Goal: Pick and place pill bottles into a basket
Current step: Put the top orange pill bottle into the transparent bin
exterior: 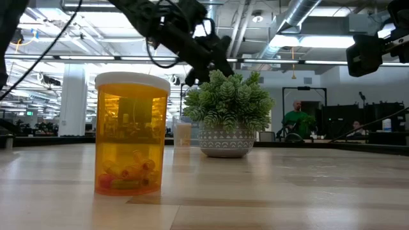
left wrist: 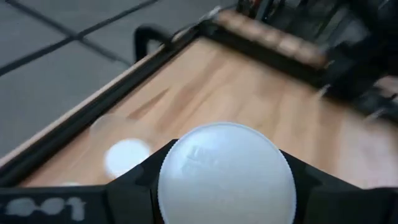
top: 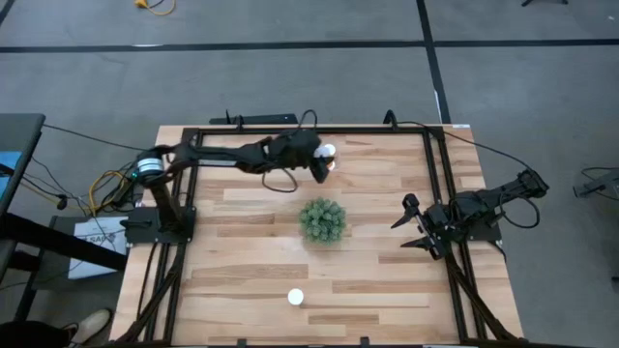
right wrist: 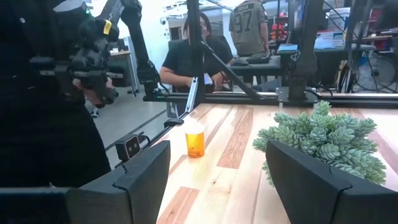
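While the right claw [top: 414, 224] waited spread wide at the right edge of the table [top: 251, 280], the left claw [top: 322, 164] reached out above the far middle of the table, behind the green plant [top: 322, 220]. It gripped a pill bottle [top: 329, 152] between its fingers [left wrist: 130, 180], and the wrist view was filled by that bottle's round white cap [left wrist: 227, 174]. Beneath it, near the black frame [left wrist: 93, 118] on the far edge, a pale round shape [left wrist: 126, 156] lay inside a faint clear outline, possibly the basket [left wrist: 106, 127], though the blur made that hard to confirm. A second bottle [top: 296, 298] stood alone near the front edge, well apart from the plant. In the right wrist view that same bottle [right wrist: 195, 140] stood upright on the boards.
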Robot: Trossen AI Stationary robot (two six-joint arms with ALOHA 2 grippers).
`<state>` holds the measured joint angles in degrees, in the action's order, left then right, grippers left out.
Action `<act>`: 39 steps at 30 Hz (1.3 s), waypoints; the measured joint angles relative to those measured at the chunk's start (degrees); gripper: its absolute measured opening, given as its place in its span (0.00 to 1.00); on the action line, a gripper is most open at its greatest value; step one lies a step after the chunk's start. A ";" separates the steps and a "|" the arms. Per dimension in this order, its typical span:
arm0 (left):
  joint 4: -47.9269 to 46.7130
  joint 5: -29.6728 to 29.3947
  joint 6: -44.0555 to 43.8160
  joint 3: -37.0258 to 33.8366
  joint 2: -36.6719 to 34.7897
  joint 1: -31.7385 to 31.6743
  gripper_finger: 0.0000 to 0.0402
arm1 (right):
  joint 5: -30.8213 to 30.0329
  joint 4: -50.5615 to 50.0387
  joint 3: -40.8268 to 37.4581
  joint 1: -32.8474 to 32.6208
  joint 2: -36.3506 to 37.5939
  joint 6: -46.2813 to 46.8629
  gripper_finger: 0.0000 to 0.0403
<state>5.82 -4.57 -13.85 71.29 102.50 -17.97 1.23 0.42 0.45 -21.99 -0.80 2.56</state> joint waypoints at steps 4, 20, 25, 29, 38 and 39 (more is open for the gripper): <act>-5.98 -2.21 3.09 4.36 3.06 -1.25 0.43 | 0.00 0.01 0.00 -0.01 0.07 0.01 0.65; -13.67 -3.38 5.79 5.11 3.56 -6.15 0.46 | 0.01 0.00 0.00 0.01 0.07 0.01 0.65; -13.86 -3.30 5.79 5.11 4.76 -5.45 0.45 | 0.02 0.01 0.01 0.01 0.07 0.01 0.65; -13.64 -2.38 5.76 5.00 7.38 -4.28 0.42 | 0.01 0.00 0.01 0.01 0.07 0.01 0.65; -13.62 -3.92 5.50 5.04 9.30 -3.37 0.48 | 0.02 0.00 0.00 0.01 0.07 0.01 0.65; -13.37 -3.88 5.42 5.04 9.68 -3.37 0.47 | 0.02 0.01 0.00 0.01 0.07 0.01 0.65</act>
<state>-7.55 -8.45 -8.43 76.34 112.18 -21.34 1.26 0.43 0.45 -21.98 -0.73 2.57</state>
